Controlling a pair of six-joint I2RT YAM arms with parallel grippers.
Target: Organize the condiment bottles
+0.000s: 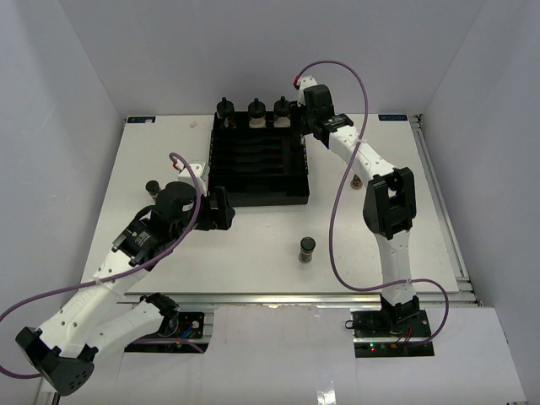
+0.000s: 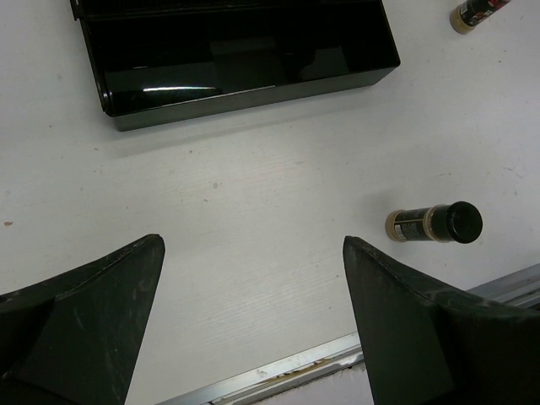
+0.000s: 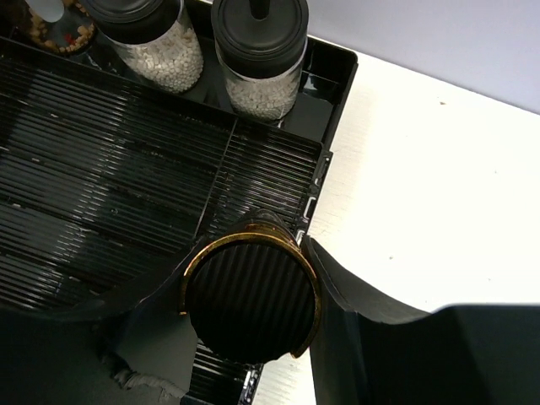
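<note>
Three squat clear condiment bottles (image 1: 255, 110) with black knobbed caps stand in the back row of the black slotted tray (image 1: 257, 198); all three show at least partly in the right wrist view (image 3: 261, 59). My right gripper (image 3: 249, 257) is shut on a slim dark jar (image 3: 250, 299) with a gold-rimmed black lid. It holds the jar over the tray's right side, just in front of that row (image 1: 305, 126). Another slim jar (image 1: 307, 250) (image 2: 434, 224) stands on the table in front of the tray. My left gripper (image 2: 253, 245) hangs open and empty by the tray's front left corner (image 1: 226, 209).
A red-labelled jar (image 2: 481, 10) stands right of the tray, half hidden by my right arm (image 1: 358, 180). A small dark-capped jar (image 1: 153, 187) is left of the tray. A metal rail (image 1: 295, 297) runs along the table's front edge. White walls enclose the table.
</note>
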